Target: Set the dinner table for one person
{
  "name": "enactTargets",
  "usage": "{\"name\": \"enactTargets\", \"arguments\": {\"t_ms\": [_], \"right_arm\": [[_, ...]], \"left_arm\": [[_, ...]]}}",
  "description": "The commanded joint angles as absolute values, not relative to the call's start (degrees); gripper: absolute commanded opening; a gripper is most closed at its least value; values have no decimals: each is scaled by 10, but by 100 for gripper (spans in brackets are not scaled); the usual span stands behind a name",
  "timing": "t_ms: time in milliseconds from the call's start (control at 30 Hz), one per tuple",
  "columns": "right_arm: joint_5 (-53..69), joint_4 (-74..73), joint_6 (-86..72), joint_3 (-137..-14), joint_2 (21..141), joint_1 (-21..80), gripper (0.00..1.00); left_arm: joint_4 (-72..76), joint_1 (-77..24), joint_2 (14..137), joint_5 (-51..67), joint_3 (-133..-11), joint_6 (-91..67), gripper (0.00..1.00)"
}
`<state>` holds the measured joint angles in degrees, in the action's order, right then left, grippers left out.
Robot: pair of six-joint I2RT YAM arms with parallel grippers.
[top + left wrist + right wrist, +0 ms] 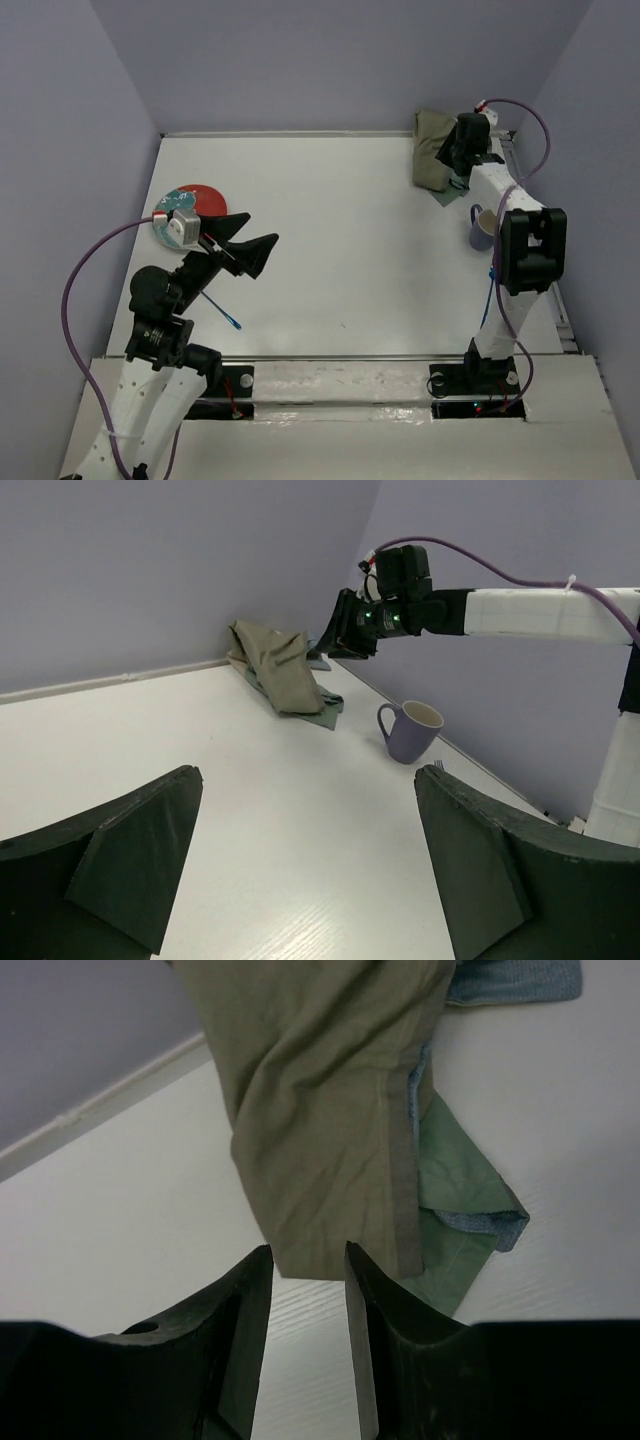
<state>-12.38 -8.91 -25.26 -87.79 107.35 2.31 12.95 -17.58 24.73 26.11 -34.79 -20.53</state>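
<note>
The white dinner table [350, 260] carries an olive-green cloth placemat [430, 150], crumpled at the back right. My right gripper [447, 155] hovers at the placemat's near edge. In the right wrist view the gripper [308, 1252] is open by a narrow gap, with the placemat's [320, 1110] edge just beyond the tips and nothing between them. My left gripper [258, 232] is wide open and empty above the table's left side, as the left wrist view [308, 780] shows. A purple mug [483, 228] stands upright at the right edge.
A red plate [200, 198] lies at the far left, partly hidden by my left wrist. A thin blue utensil [222, 312] lies near the left arm's base. The left wrist view shows the mug [410, 730] and placemat [280, 665]. Lavender walls border the table.
</note>
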Motion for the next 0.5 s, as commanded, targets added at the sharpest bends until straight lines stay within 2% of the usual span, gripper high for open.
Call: {"name": "enactTargets", "arguments": {"t_ms": [0,167,467], "right_arm": [[-192,-98,-241,-921,1120,20,41],[-207,-110,-243,-936,1165,20,48],[-203,-119,-258,-951,1224,10,52]], "left_arm": [[120,-184,257,231,-381,-198,99],[109,-189,265,216,-386,-190,95],[108,-190,275,217,-387,-189,96]]}}
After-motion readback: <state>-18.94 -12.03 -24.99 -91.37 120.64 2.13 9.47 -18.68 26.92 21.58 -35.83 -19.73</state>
